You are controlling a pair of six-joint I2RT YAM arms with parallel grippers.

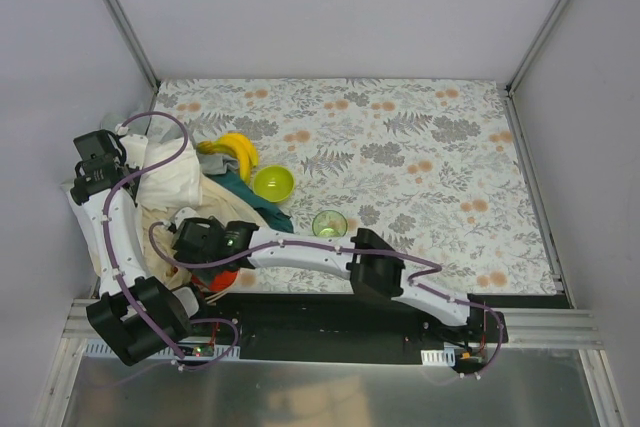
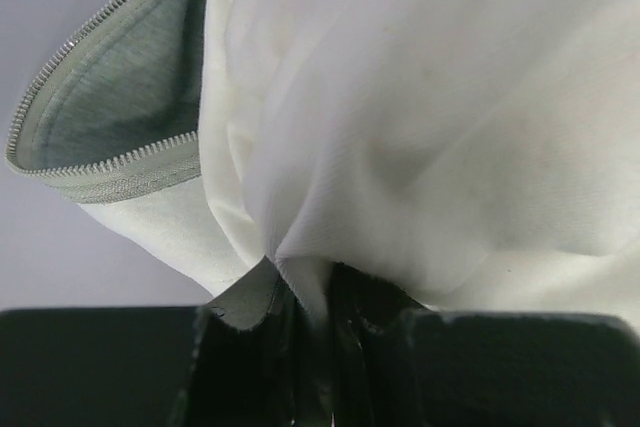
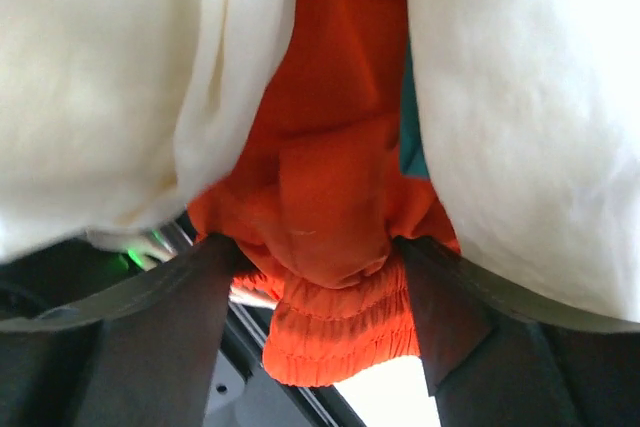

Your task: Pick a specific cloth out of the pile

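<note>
Noted green bowl (image 1: 273,183) on the floral table (image 1: 420,147), just right of the pile (image 1: 175,182), with yellow bananas (image 1: 237,150) beside its rim; interior showing plain green. Noted small clear cup (image 1: 329,224) nearby; contents not discernible. Found right gripper (image 3: 325,282) clamped on the cloth (image 3: 335,127): orange-red fabric bunched between both fingers at the pile's near edge, cream-white folds on either side. Found left gripper (image 2: 320,332) pinched tight on a cream-white cloth (image 2: 430,147), grey zipped piece (image 2: 120,97) alongside.
</note>
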